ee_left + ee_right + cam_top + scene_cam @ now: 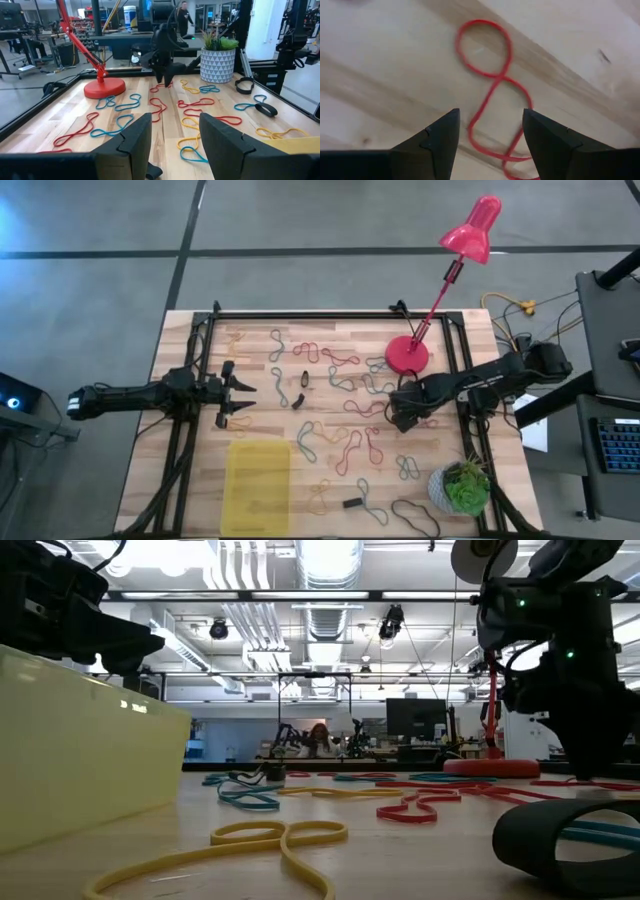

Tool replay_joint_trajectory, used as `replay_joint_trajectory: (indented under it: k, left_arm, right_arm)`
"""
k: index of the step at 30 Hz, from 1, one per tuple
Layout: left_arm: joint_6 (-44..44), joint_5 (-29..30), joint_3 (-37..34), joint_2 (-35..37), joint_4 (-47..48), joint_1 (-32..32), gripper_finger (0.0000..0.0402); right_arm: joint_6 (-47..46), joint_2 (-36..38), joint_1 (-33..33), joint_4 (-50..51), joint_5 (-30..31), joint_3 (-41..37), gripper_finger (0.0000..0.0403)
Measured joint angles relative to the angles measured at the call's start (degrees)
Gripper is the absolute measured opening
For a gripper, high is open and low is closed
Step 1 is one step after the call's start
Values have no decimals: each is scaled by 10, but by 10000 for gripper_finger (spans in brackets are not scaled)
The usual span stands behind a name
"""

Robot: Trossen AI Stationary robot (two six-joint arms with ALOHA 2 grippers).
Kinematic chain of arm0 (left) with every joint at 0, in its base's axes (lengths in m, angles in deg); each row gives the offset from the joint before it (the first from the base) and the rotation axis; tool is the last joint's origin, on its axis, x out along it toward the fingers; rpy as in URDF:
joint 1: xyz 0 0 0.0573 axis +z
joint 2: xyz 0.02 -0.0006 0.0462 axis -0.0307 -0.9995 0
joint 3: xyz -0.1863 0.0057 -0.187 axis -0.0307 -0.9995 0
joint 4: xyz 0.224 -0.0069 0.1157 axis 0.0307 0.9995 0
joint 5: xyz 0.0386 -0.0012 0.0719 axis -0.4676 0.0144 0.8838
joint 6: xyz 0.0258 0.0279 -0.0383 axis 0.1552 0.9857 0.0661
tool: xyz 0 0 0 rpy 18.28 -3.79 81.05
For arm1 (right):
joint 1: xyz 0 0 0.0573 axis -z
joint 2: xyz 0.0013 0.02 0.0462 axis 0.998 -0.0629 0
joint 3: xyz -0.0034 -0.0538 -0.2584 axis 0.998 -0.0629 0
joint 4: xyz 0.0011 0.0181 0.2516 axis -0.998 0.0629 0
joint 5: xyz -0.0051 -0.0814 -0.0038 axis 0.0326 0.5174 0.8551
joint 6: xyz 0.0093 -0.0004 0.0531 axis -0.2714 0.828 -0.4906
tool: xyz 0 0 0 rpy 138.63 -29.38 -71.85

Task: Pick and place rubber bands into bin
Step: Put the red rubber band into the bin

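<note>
1. From overhead, my bench [330, 340] carries nearly the whole job undone: the rubber bands [340, 450] lie scattered over most of it, red, teal, yellow and tan loops, none stacked.
2. The bin [259, 486] sits at about seven o'clock on the bench, and I can make out nothing inside it, so I judge the count placed as zero or close to it.
3. My right hand [490, 131] hangs low just right of centre, near the red lamp [408, 356], fingers apart and empty, straddling a red figure-eight band [487, 75] directly beneath; a grasp looks like the step in hand.
4. My left hand [175, 135] waits at nine o'clock, fingers apart, holding nothing.
</note>
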State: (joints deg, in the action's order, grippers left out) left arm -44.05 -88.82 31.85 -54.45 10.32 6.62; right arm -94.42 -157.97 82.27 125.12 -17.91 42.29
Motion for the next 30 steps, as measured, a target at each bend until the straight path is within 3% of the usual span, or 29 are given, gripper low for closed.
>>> replay_joint_trajectory:
  k: [10, 24, 30]
  left_arm:
    - [0, 0, 0, 0, 0, 0, 151]
    - [0, 0, 0, 0, 0, 0, 151]
    - [0, 0, 0, 0, 0, 0, 151]
  right_arm:
    - [-57, -35, 0, -41, 18, 2, 190]
    - [-20, -63, 1, -68, 71, 3, 23]
    - [55, -54, 1, -99, 45, 55, 8]
